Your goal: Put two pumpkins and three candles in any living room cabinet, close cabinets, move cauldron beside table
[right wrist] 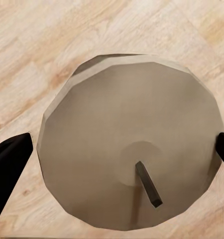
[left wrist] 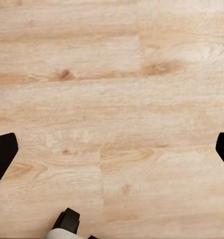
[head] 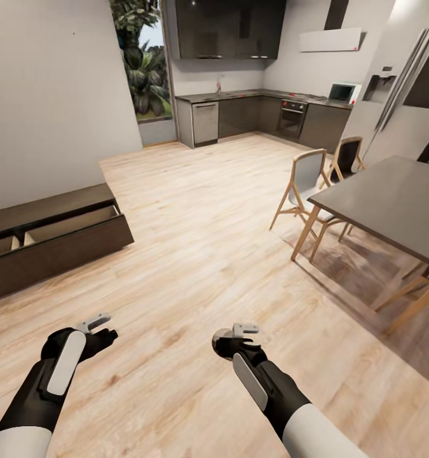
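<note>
A squat grey candle (right wrist: 127, 149) with a short dark wick sits between the dark fingers (right wrist: 7, 159) of my right gripper (head: 230, 337), which is shut on it above the wooden floor; in the head view the candle (head: 222, 333) shows as a small grey disc at the fingertips. My left gripper (head: 105, 327) hangs open over bare floor, its fingertips (left wrist: 3, 149) wide apart with nothing between them. The long, low, dark brown cabinet (head: 55, 245) stands against the wall at the left, with one drawer (head: 68, 226) pulled out showing its pale beige inside. Pumpkins and cauldron are out of view.
A dark-topped dining table (head: 392, 197) with wooden legs stands at the right, with chairs (head: 306, 181) around it. The kitchen units (head: 239, 114) and a fridge (head: 398, 95) line the far wall. Open wooden floor (head: 201, 242) lies between cabinet and table.
</note>
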You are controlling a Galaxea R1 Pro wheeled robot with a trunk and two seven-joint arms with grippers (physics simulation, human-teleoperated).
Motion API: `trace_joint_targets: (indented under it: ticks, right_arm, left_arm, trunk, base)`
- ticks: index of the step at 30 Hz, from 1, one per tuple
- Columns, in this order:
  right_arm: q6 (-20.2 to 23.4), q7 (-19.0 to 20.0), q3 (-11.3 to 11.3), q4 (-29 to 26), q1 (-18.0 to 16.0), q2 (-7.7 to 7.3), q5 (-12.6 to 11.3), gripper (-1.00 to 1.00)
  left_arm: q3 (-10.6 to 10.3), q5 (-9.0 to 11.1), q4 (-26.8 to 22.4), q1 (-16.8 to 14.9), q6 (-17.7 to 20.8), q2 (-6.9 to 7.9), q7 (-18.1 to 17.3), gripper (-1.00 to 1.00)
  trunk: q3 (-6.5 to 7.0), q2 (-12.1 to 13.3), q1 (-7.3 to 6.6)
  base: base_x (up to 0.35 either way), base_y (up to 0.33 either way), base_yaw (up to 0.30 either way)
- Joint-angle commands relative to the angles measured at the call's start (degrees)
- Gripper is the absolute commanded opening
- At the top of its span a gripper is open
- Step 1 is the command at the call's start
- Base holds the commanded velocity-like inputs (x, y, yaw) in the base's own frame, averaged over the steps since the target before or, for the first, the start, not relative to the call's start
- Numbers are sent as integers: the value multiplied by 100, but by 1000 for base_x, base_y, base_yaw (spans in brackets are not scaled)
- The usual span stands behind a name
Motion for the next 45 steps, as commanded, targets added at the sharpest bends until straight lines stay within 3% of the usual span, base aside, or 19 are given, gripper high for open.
trace_joint_targets:
  ticks: [1, 3, 7, 11, 29, 45]
  right_arm:
    - [12, -49, 15, -7, -5, 0, -44, -100]
    - [12, -49, 46, -3, -4, 0, -44, -100]
    - [9, -61, 321, 6, -12, 0, -42, -100]
    - [5, -65, 403, 9, -13, 0, -40, -100]
    - [21, -92, 420, 3, -13, 0, -42, -100]
    - [28, -371, 420, 1, -13, 0, -43, -100]
  left_arm:
    - [-2, 58, -7, -2, 16, -2, 53, 100]
    - [3, 58, -7, -2, 16, 2, 53, 100]
    - [4, 58, -7, -2, 16, 4, 53, 100]
    - [5, 58, -7, -4, 16, 4, 53, 100]
    - [5, 58, -7, -4, 16, 4, 53, 100]
    - [-10, 66, -7, -2, 16, 0, 53, 100]
  trunk:
    - [-6, -4, 1]
    - [-6, -4, 1]
    - [-6, -4, 1]
    - [-6, -4, 1]
    - [-6, -4, 1]
    - [41, -4, 1]
  base:
    - [0, 1, 288]
    - [0, 0, 288]
    - [0, 0, 288]
    - [0, 17, 288]
    - [118, 168, 288]
    - [38, 14, 287]
